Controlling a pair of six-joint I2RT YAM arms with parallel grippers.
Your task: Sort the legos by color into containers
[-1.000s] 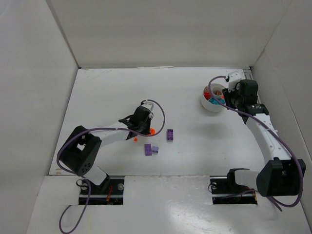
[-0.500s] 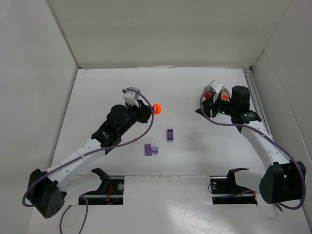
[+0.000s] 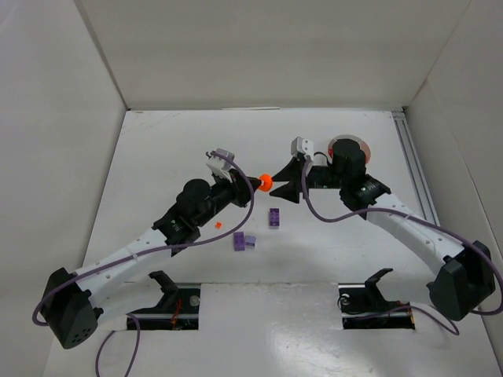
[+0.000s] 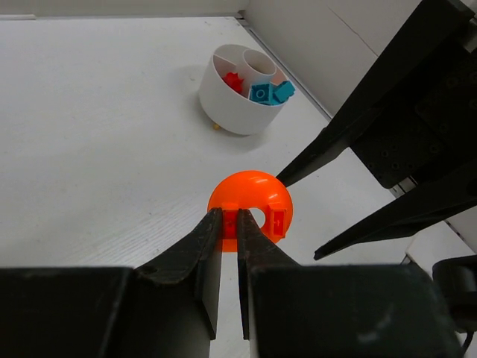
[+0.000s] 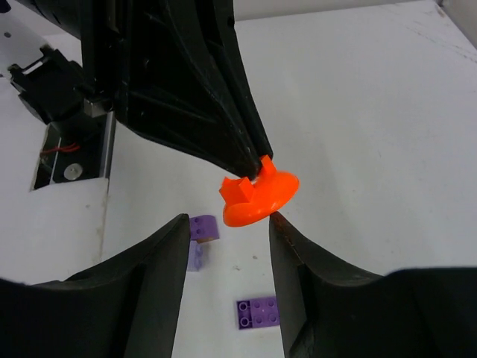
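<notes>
The white dish [image 4: 235,112] stands at about 2 o'clock on the table [image 3: 173,149]. In the top view the right arm [image 3: 393,220] covers most of it, and only part of the rim [image 3: 363,145] shows. The left wrist view looks into it: a round hub [image 4: 257,66] sits in the middle, a red piece [image 4: 233,80] with a toothed edge lies in the compartment at the hub's 8 o'clock, and teal bricks [image 4: 270,92] fill the compartment at its 4 o'clock. The other compartments cannot be seen.

The left gripper [image 4: 230,220] is near the table's centre, its jaws pinched narrow on the edge of a round orange piece [image 4: 250,205], which it holds above the table. The right gripper [image 5: 227,224] faces it from 3 o'clock with jaws wide apart and the orange piece's rim just between them. One fingertip [image 5: 277,218] is just beside the orange piece's lower rim; whether it touches cannot be told.

On the table at 6 o'clock of the orange piece lies a single purple brick [image 3: 274,217]. A purple pair [image 3: 243,241] lies side by side at 7 o'clock, with a tiny orange bit [image 3: 217,225] just beyond it at 8 o'clock
</notes>
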